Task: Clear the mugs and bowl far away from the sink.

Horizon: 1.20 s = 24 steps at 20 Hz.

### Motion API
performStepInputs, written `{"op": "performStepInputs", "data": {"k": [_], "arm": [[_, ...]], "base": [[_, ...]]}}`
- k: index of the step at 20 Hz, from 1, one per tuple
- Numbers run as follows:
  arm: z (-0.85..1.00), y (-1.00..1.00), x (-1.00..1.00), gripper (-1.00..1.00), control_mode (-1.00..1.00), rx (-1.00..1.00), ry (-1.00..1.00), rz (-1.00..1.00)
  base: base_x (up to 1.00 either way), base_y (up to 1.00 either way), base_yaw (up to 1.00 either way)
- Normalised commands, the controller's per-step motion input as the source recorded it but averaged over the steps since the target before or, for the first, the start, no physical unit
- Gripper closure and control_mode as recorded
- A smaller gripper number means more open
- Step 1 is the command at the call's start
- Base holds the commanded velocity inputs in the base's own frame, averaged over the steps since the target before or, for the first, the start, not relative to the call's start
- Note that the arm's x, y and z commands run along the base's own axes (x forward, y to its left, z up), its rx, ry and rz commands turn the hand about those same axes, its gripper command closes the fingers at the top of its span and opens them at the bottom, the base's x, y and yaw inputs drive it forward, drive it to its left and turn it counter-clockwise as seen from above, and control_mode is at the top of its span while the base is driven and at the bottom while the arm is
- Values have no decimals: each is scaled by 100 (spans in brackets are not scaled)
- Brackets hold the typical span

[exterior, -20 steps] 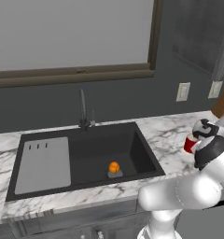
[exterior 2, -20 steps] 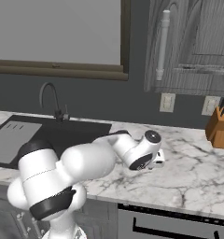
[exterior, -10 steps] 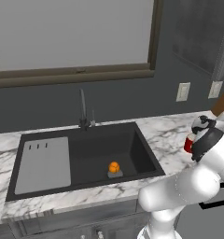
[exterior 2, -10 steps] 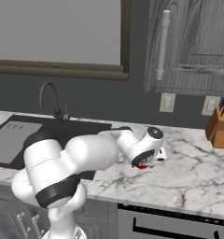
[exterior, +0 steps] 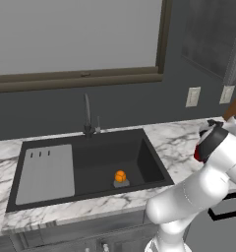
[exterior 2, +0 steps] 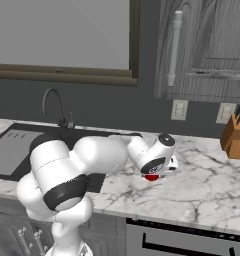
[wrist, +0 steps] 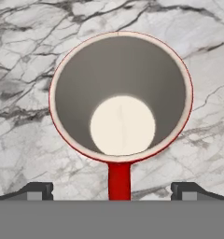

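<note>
Two spread fingertips [wrist: 35, 190] flank the red mug's [wrist: 121, 95] handle [wrist: 119, 180] on the marble counter [wrist: 25, 140], grasping nothing; I'd descend straight, then pinch the handle squarely.

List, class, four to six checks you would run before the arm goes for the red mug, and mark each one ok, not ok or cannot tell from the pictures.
1. Gripper open: ok, the fingertips stand wide apart at the bottom of the hand view.
2. Red mug upright: ok, its round mouth faces the hand camera.
3. Mug empty: ok, the white bottom shows bare.
4. Handle lined up: ok, it points toward the hand, midway between the fingertips.
5. Mug free of the fingers: ok, nothing is gripped yet.
6. Marble counter bare around the mug: ok in the hand view; beyond it, cannot tell.
</note>
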Motion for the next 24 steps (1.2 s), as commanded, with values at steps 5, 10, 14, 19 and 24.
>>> {"op": "performStepInputs", "data": {"k": [5,10,14,19,24], "arm": [[-7,-10,0,-100,-100,0,0,0],[-7,-11,0,-100,-100,0,0,0],[-3,-2,7,-100,-100,0,0,0],[0,0,11,-100,-100,0,0,0],[0,0,8,-100,-100,0,0,0]], "base": [[0,0,0],[0,0,0],[0,0,0],[0,0,0],[0,0,0]]}}
